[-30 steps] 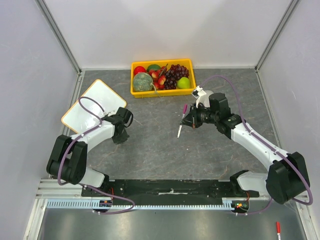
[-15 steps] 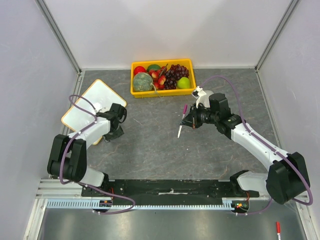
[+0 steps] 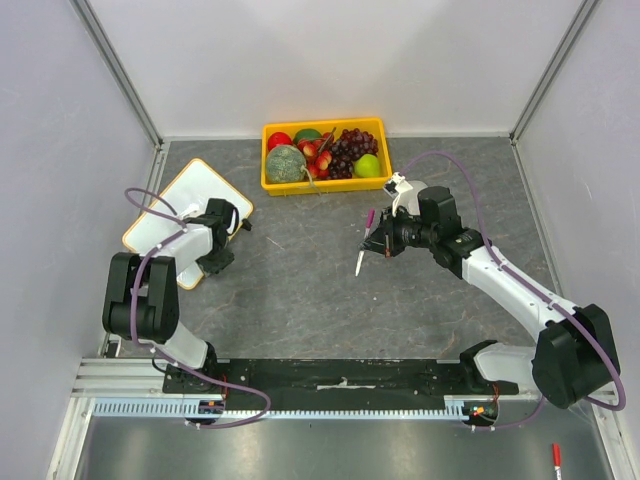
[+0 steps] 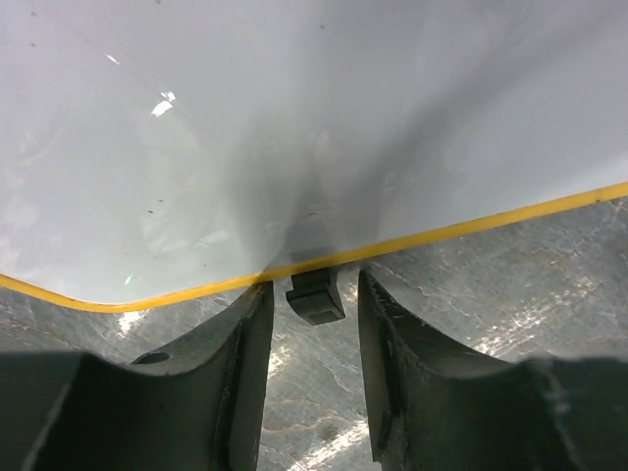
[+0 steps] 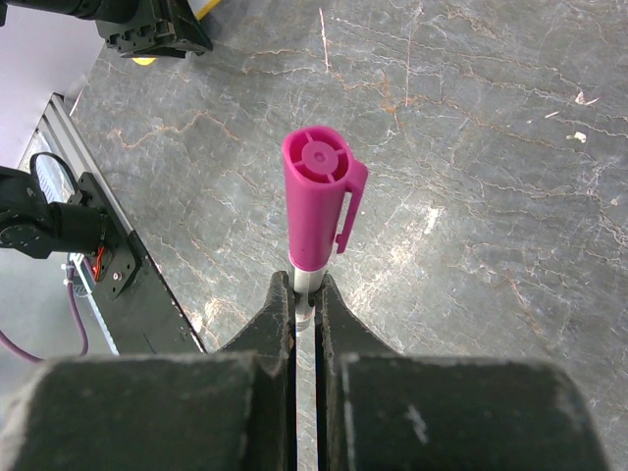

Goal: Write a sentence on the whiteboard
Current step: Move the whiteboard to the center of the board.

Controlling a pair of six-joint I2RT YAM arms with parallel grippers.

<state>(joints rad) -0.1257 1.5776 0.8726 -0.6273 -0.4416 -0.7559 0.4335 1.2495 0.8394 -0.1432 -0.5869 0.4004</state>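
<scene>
1. The whiteboard lies flat at the left of the table, turned askew and close to the yellow fruit tray; its face shows no writing in either view
2. The left gripper sits at the board's near edge with its jaws standing apart and the yellow rim just at the fingertips; a small dark piece shows in the gap, and I cannot tell what it is
3. The right gripper is clamped tight on the pale barrel of the marker, held over the middle of the table, far from the board; the pink cap shows at 1 end, and whether the writing tip is bare I cannot tell
4. The board looks thin, stiff, light and glossy, so it will probably skate on the table under pen pressure; the rim or a corner, outside the writing area, is the sensible place to pin it
5. The marker is light with a smooth round barrel, likely to twist between 2 narrow fingers, so gentle contact seems wise
</scene>
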